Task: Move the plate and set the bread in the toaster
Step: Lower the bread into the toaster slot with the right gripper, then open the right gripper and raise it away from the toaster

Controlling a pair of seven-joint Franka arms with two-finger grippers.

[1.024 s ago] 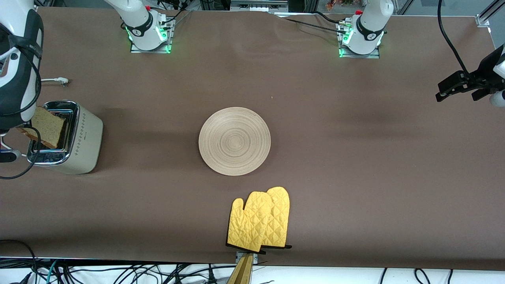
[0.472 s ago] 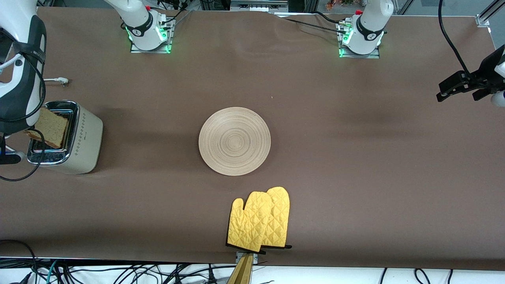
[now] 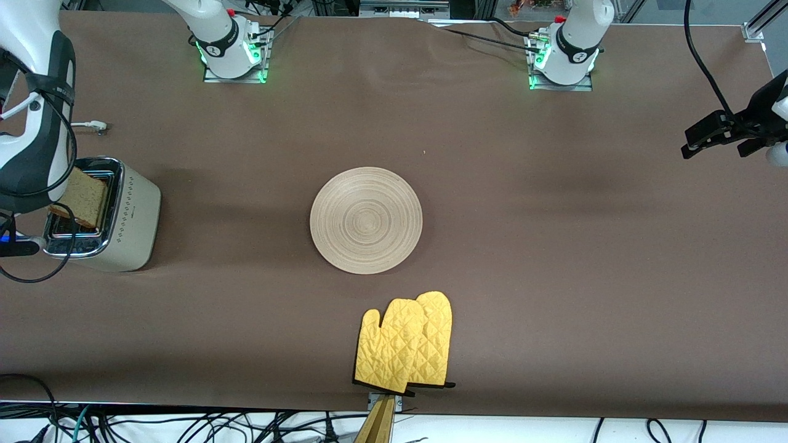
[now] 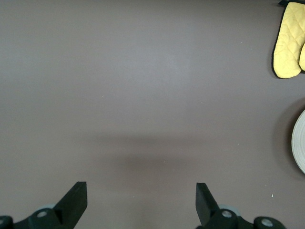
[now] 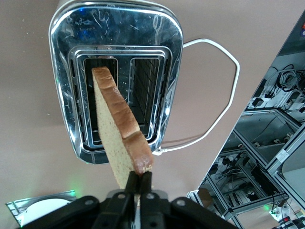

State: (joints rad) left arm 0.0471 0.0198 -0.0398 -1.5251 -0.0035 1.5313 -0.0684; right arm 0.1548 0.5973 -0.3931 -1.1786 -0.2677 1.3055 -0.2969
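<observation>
The cream-white toaster [image 3: 132,215] stands at the right arm's end of the table. My right gripper [image 5: 139,183] is shut on a corner of the bread [image 5: 116,129]. It holds the slice tilted, with its low end at one slot of the chrome-topped toaster [image 5: 157,28]. In the front view the bread [image 3: 83,197] shows over the toaster and the right arm hides the gripper. The wooden plate [image 3: 366,219] lies at the table's middle. My left gripper [image 3: 702,138] is open and empty, and waits over the left arm's end of the table; it also shows in the left wrist view [image 4: 139,195].
A pair of yellow oven mitts [image 3: 403,341] lies nearer to the front camera than the plate, at the table's edge. The toaster's white cord [image 5: 224,95] loops on the cloth beside the toaster. The left wrist view shows the plate's rim [image 4: 299,143] and the mitts [image 4: 288,43].
The right gripper has brought the bread lower and more squarely over the toaster's slot. The left arm, plate and mitts have not moved.
</observation>
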